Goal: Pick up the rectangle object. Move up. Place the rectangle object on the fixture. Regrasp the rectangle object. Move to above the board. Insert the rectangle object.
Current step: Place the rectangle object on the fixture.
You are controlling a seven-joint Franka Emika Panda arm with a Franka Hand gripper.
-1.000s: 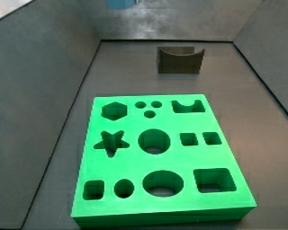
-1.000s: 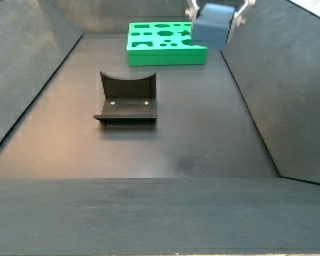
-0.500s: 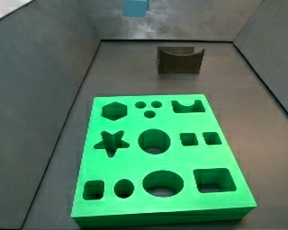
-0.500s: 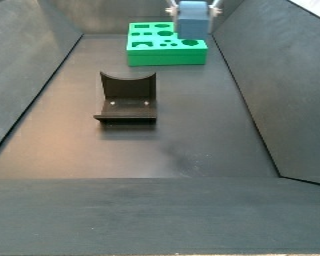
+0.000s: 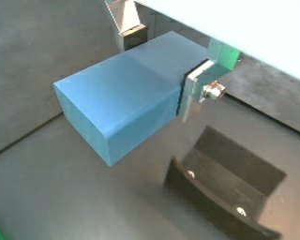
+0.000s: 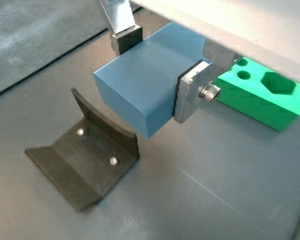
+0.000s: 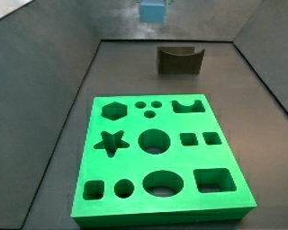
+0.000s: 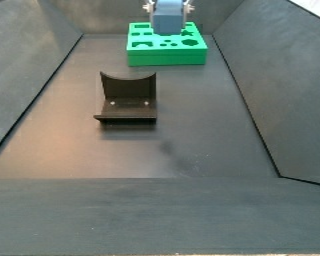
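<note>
The rectangle object point(image 5: 121, 108) is a light blue block held in the air between my silver fingers point(image 5: 198, 86). My gripper point(image 6: 159, 64) is shut on it in both wrist views. In a side view the block point(image 7: 151, 11) hangs high at the far end, above the dark fixture point(image 7: 179, 58) and beyond the green board point(image 7: 161, 157). In a side view the block point(image 8: 167, 24) shows in front of the board point(image 8: 167, 46), past the fixture point(image 8: 125, 97). The fixture point(image 6: 83, 159) lies below the block, and a corner of the board point(image 6: 265, 89) is beside it.
Dark grey sloping walls point(image 7: 44, 63) enclose the dark floor point(image 8: 163, 150) on both sides and at the far end. The board's shaped holes, such as the star point(image 7: 109, 142), are open.
The gripper has carried the blue block sideways over the last second: rightward in one side view, leftward in the other. Fixture and board have not moved.
</note>
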